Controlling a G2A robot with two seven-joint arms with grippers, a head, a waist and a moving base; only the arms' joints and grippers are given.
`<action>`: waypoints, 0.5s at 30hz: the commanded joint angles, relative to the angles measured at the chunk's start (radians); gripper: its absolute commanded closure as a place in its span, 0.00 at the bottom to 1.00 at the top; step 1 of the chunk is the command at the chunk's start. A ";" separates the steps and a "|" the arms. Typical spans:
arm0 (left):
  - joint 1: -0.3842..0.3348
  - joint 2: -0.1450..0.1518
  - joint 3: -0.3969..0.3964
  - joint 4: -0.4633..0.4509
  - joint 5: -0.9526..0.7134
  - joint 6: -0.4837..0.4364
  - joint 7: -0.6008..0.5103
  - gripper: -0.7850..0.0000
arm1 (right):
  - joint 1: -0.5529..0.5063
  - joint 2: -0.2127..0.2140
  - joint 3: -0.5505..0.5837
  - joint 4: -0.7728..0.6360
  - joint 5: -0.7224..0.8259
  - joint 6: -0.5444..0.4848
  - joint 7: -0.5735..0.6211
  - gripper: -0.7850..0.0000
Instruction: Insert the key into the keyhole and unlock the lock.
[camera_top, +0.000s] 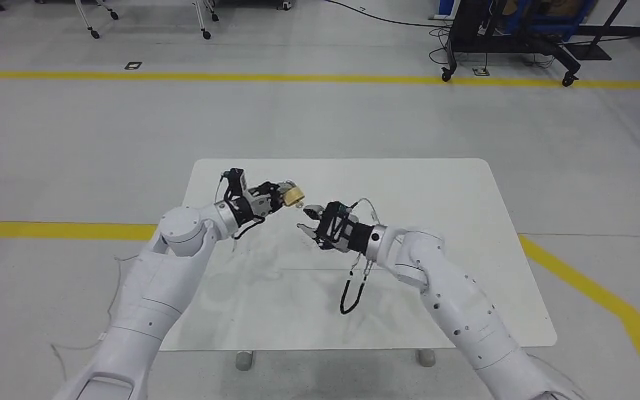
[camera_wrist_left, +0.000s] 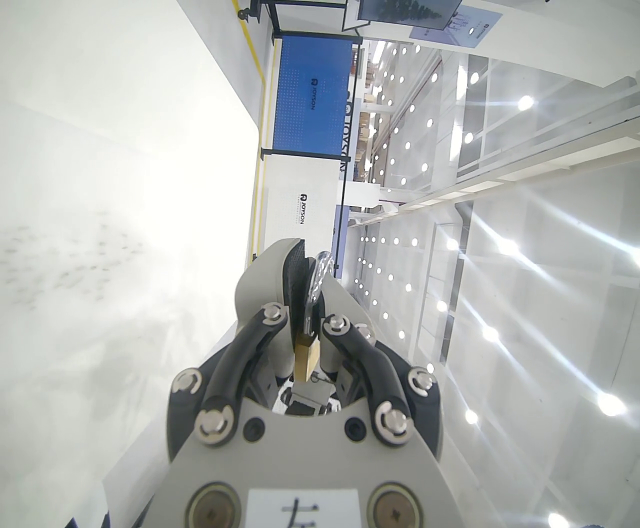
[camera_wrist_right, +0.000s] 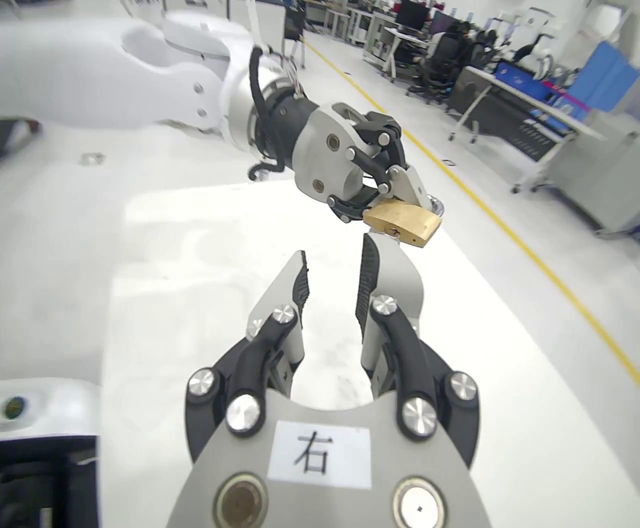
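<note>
Two grippers face each other above the white surface (camera_top: 460, 210). Left gripper (camera_wrist_right: 417, 192): fingers clamped shut on the brass padlock (camera_wrist_right: 406, 223), held in the air, keyhole (camera_wrist_right: 395, 232) turned toward the right gripper (camera_wrist_right: 332, 252). Right fingers: partly spread, holding nothing, tips just short of the padlock. Risk: the padlock body juts sideways out of the grip, so a push at the keyhole could swivel it or slip it loose. The empty right gripper has no key to insert.
</note>
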 joint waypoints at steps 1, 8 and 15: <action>0.000 0.000 0.002 0.000 0.007 0.008 0.003 1.00 | -0.010 -0.001 -0.035 -0.011 -0.207 0.119 -0.036 0.71; 0.001 -0.001 0.001 -0.003 0.014 0.018 0.010 1.00 | -0.018 -0.008 -0.083 -0.022 -0.369 0.264 -0.037 0.69; -0.001 -0.001 0.004 -0.001 0.029 0.029 0.011 1.00 | -0.019 -0.012 -0.097 -0.034 -0.403 0.283 -0.036 0.65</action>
